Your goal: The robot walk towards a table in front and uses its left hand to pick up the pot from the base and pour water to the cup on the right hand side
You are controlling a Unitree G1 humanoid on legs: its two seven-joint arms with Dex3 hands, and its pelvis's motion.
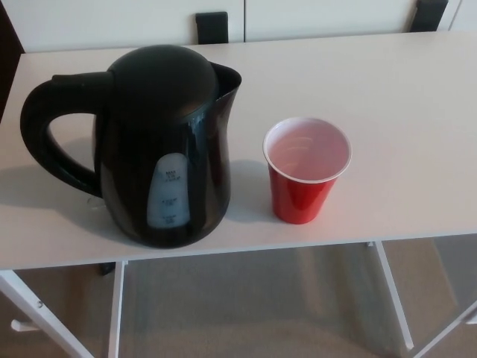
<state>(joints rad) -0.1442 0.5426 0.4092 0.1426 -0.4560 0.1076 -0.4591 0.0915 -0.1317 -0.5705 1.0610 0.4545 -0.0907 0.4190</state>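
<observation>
Neither hand is showing yet. The pot (153,149) is sitting upright on the table (417,89), cup (306,169) just beside its spout, so a sloppy lift risks toppling it.

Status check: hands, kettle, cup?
Both hands out of view. Kettle upright on table, untouched, handle left. Red cup upright to its right, apart. Nothing between them.
</observation>
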